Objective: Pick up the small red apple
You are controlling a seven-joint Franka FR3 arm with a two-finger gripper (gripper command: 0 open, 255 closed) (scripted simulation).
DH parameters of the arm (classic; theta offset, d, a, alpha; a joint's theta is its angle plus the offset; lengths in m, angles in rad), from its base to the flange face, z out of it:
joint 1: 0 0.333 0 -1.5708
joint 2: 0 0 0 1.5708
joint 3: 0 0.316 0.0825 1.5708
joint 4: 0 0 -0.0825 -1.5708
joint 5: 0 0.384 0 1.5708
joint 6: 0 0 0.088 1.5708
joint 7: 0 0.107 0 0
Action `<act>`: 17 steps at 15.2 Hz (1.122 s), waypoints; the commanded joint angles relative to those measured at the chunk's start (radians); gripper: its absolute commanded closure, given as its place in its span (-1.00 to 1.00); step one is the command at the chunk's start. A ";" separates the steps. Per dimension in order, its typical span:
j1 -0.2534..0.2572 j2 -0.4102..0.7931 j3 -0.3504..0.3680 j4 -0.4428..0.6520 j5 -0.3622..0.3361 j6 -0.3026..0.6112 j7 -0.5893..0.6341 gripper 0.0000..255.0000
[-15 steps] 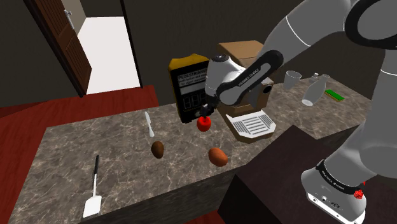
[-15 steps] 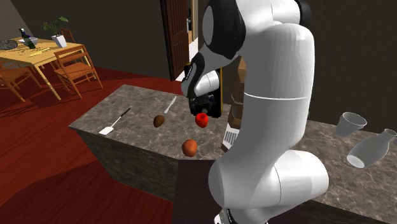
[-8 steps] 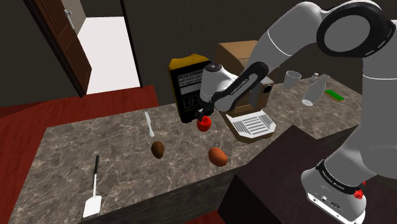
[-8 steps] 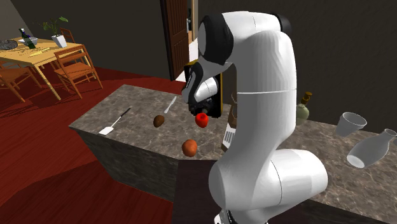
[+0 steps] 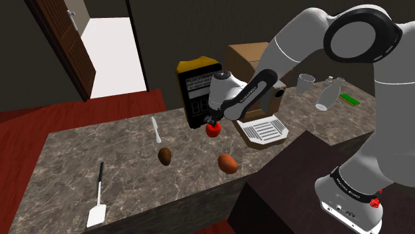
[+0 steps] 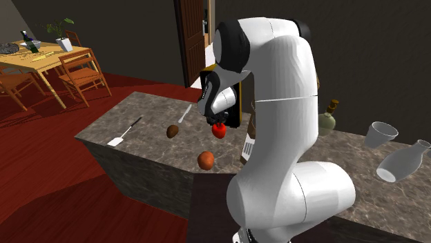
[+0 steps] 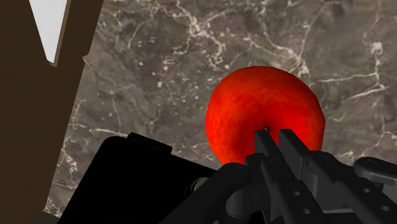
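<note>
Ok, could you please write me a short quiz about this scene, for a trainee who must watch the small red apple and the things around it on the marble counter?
1. True or false: the black two-finger gripper is just above the small round red apple.
2. What stands right behind the apple in the shoulder view? A) black box with a yellow top B) white cup C) wooden chair
3. Which lies nearer the white spatula: the dark brown oval thing or the orange-brown oval thing?
Key: 1 true; 2 A; 3 the dark brown one.
</note>
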 commanded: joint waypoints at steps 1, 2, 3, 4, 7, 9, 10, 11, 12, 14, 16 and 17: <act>0.000 0.000 0.000 0.000 0.000 0.000 0.000 1.00; 0.000 0.000 0.000 0.000 0.000 0.000 0.000 1.00; 0.000 0.000 0.000 0.000 0.000 0.000 0.000 1.00; 0.000 0.000 0.000 0.000 0.000 0.000 0.000 1.00; -0.005 -0.012 0.003 -0.006 0.003 -0.006 -0.006 1.00; -0.010 -0.037 0.010 -0.012 0.010 -0.024 -0.013 1.00; -0.013 -0.049 0.014 -0.015 0.013 -0.033 -0.017 1.00; -0.015 -0.061 0.018 -0.018 0.017 -0.042 -0.021 1.00; -0.018 -0.073 0.021 -0.021 0.021 -0.051 -0.025 1.00; -0.023 -0.096 0.028 -0.026 0.029 -0.070 -0.033 1.00; -0.028 -0.119 0.035 -0.030 0.037 -0.089 -0.041 1.00; -0.030 -0.131 0.038 -0.031 0.041 -0.099 -0.045 1.00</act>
